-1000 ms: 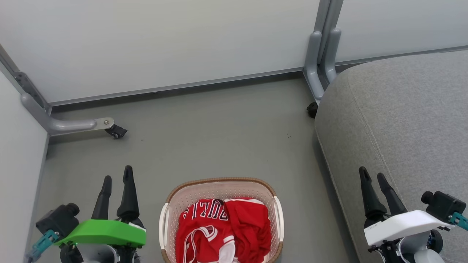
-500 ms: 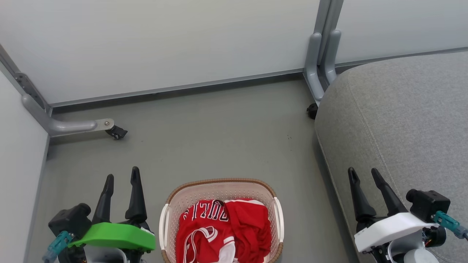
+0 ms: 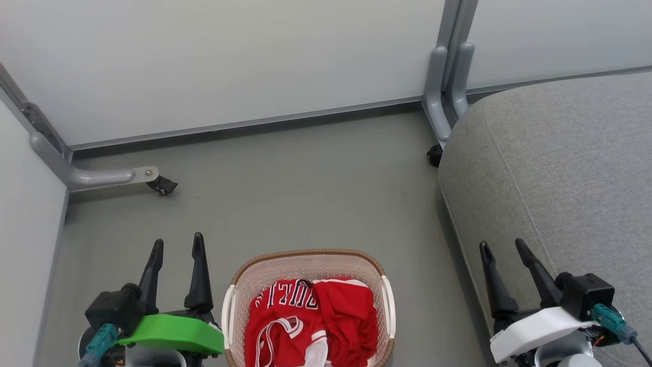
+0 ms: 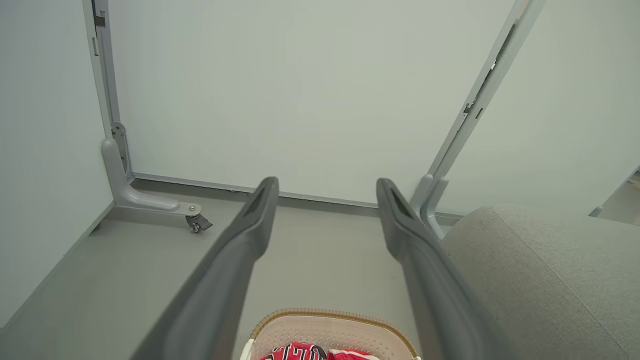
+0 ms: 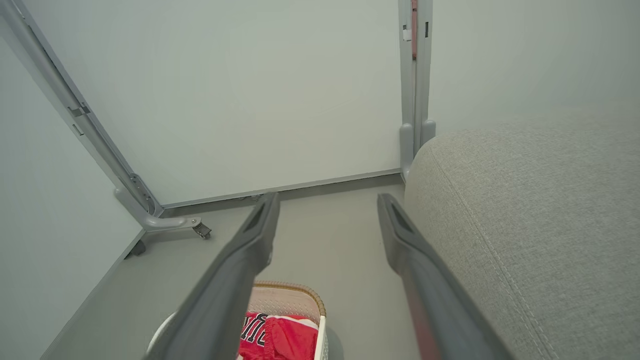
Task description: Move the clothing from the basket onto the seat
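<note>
Both arms have drifted inward over the last second: the left gripper (image 3: 178,239) has slid toward the basket's left side, and the right gripper (image 3: 501,243) has come in from the seat's edge. Pale partition panels (image 3: 229,61) on grey posts close off the back of the space. The light-grey seat (image 3: 560,168) bulks up on the right with nothing lying on it, and the grey floor (image 3: 305,178) spreads between it and the panels. The cream basket (image 3: 305,251) stands on that floor between the two grippers, apart from both. The clothing is inside it: a lettered red jersey (image 3: 277,316) on the left and a plainer red piece (image 3: 349,316) bunched against it on the right, though the picture's bottom edge cuts them off, so how they lie lower down is hard to say. Each gripper's fingers stand wide apart and hold nothing. A small black caster (image 3: 162,184) sits under the left post's foot.
</note>
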Robot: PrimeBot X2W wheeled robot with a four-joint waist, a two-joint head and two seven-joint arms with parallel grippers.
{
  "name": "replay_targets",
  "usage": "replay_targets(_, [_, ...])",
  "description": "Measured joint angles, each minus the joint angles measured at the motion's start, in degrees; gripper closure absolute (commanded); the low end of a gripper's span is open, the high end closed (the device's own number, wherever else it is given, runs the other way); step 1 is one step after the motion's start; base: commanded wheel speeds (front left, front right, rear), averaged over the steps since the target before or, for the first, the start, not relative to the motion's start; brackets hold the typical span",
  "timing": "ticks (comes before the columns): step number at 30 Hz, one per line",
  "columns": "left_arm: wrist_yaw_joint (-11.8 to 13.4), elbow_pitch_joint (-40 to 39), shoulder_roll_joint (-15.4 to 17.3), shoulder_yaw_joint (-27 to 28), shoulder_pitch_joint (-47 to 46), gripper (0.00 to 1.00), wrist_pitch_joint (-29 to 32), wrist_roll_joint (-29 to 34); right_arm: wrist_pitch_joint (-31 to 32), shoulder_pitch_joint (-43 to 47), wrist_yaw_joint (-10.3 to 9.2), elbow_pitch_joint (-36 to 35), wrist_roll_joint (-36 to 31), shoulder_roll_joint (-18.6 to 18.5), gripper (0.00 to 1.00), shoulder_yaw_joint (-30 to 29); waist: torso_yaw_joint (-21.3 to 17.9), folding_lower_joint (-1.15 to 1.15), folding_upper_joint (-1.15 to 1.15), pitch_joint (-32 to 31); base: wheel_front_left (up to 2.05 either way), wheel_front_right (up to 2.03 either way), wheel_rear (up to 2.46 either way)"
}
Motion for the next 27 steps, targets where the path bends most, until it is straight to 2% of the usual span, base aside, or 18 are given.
replay_targets(27, [-0.41,0.36,0.13,-2.72,1.68,0.0,-3.36,11.81,-3.33,2.18,0.0,-1.46,-13.41,-0.05,0.0,-0.11,0.64,0.0,0.0,-0.66,0.0,0.0,0.0])
